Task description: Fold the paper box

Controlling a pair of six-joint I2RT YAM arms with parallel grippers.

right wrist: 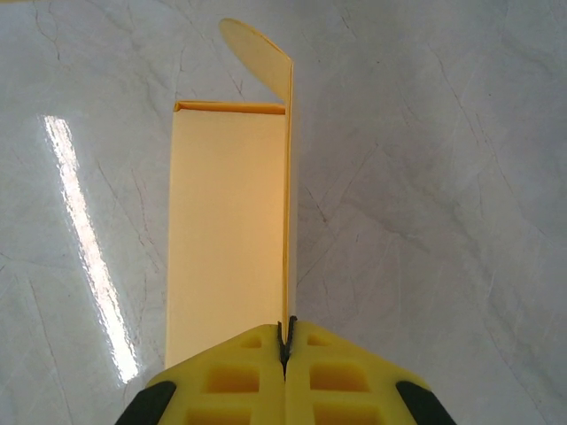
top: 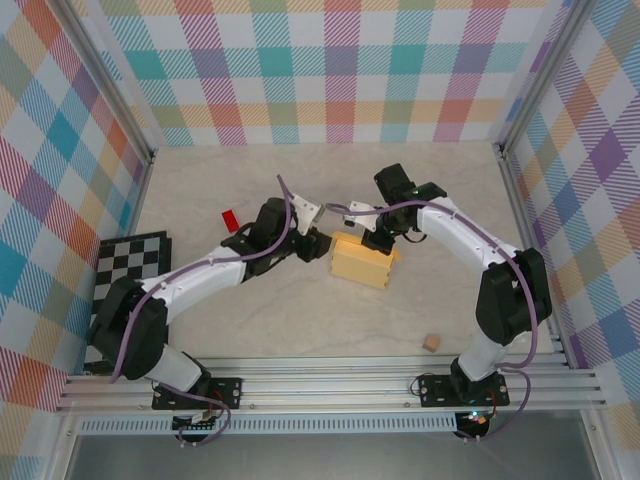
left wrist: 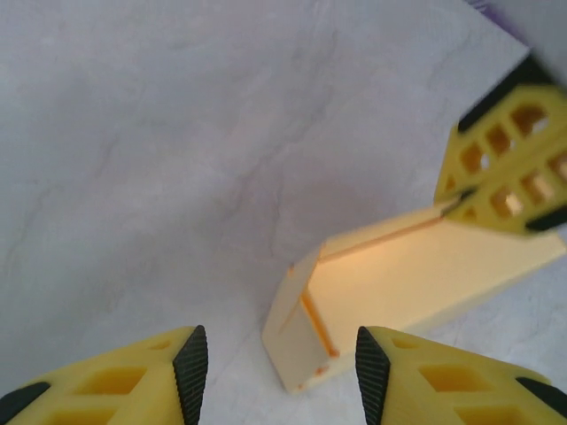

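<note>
The paper box [top: 365, 262] sat mid-counter [top: 300, 320] between the arms. It was thin matte yellow-orange card, partly folded, with one wall upright and a rounded flap at its far end. My right tool [right wrist: 286, 341] was pressed together on that wall's edge, pinching it. My left tool [left wrist: 282, 367] stood spread and empty, the box's open end just ahead. A red block [top: 228, 220] lay beyond the left arm, a checkered board [top: 130, 262] at the left edge and a tan cube [top: 431, 343] near the right base, all well apart from the box.
</note>
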